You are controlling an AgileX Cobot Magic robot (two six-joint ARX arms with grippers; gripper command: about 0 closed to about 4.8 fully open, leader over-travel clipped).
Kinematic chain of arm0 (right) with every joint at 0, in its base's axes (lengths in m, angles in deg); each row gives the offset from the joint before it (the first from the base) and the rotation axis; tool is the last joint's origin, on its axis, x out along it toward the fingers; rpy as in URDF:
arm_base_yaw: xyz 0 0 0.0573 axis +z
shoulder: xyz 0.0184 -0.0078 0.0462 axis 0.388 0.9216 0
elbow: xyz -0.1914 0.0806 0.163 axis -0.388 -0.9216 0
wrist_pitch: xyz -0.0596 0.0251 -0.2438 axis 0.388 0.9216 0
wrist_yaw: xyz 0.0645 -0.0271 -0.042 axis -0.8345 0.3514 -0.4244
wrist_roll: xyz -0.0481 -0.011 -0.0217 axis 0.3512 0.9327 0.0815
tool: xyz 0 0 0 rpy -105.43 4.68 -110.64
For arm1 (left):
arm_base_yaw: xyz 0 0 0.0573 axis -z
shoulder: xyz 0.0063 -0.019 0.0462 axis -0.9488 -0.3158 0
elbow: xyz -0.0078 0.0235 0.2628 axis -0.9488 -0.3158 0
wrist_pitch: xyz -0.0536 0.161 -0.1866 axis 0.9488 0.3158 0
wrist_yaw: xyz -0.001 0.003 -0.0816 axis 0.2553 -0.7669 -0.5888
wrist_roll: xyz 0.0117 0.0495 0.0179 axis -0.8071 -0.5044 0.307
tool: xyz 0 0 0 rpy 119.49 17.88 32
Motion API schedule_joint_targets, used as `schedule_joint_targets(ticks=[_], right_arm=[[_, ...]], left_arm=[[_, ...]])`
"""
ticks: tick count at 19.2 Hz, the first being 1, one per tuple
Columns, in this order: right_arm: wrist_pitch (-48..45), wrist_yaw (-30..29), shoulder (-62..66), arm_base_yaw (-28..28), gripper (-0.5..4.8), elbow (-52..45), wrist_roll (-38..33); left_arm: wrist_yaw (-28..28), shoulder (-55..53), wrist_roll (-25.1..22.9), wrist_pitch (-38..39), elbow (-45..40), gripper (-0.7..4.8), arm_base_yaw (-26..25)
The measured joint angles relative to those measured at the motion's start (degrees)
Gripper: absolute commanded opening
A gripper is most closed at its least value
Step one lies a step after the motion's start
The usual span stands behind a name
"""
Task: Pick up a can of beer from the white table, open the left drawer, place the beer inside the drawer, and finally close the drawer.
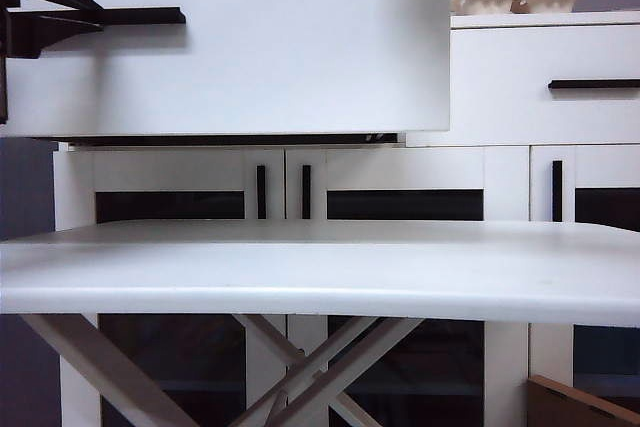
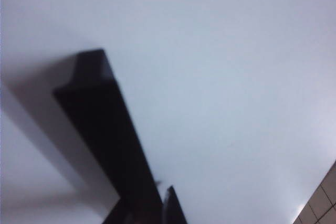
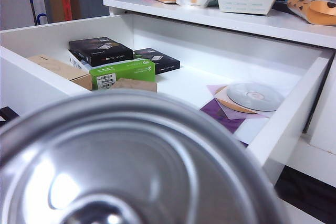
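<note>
The left hand (image 1: 100,17), closed on the bar handle (image 1: 140,16), holds the left drawer (image 1: 250,47) open. The right hand, unseen itself, carries the can of beer (image 3: 126,161); the drawer's interior lies at twelve o'clock, just beyond the can.

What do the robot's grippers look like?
The left gripper, at the left drawer handle, is black with flat, angular, tapering fingers. No cables or markings show. The right gripper is hidden behind the can of beer in its wrist view.
</note>
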State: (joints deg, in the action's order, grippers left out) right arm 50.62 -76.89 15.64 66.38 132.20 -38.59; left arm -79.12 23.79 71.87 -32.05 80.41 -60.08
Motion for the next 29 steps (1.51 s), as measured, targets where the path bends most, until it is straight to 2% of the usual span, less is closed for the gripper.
schedule_joint_targets(ticks=[5,6,7,8,13,15,18,22,25,27,28,29], right_arm=[[-0.2,0.0,0.0,0.0,1.44,0.0,0.0],[-0.4,0.0,0.0,0.0,1.44,0.0,0.0],[-0.5,0.0,0.0,0.0,1.44,0.0,0.0],[-0.5,0.0,0.0,0.0,1.44,0.0,0.0],[-0.7,0.0,0.0,0.0,1.44,0.0,0.0],[-2.8,0.0,0.0,0.0,1.44,0.0,0.0],[-5.5,0.0,0.0,0.0,1.44,0.1,0.0],[-5.0,0.0,0.9,0.0,1.48,2.7,0.0],[-5.1,0.0,2.8,0.0,1.48,6.3,0.0],[-5.0,0.0,4.6,-0.2,1.48,8.8,0.0],[-4.9,0.0,5.6,-0.2,1.49,10.0,0.0],[-4.9,0.0,6.7,-0.2,1.48,11.5,0.0]], left_arm=[[-0.1,3.6,0.0,0.5,-2.3,0.01,0.0],[-0.1,3.6,0.0,0.5,-2.3,0.55,0.0],[-0.1,3.5,0.0,0.4,-2.3,3.2,0.0],[0.0,3.5,-0.8,0.4,-2.2,4.79,0.0],[0.6,3.6,-1.7,-1.4,-2.1,4.79,-0.4],[-3.0,3.9,-1.7,-2.0,-2.1,4.79,-0.4],[-4.7,5.2,-1.5,-1.6,-2.1,4.79,-0.4],[-6.8,8.3,-1.5,6.7,-2.1,4.79,-0.4],[-8.8,11.6,-1.9,8.2,-2.1,4.7,-0.4],[-9.8,13.8,-2.2,8.1,-2.1,3.65,-0.4],[-10.4,14.7,-2.4,8.1,-2.1,2.66,-0.4],[-11.2,16.0,-2.4,8.1,-2.1,2.17,-0.4]])
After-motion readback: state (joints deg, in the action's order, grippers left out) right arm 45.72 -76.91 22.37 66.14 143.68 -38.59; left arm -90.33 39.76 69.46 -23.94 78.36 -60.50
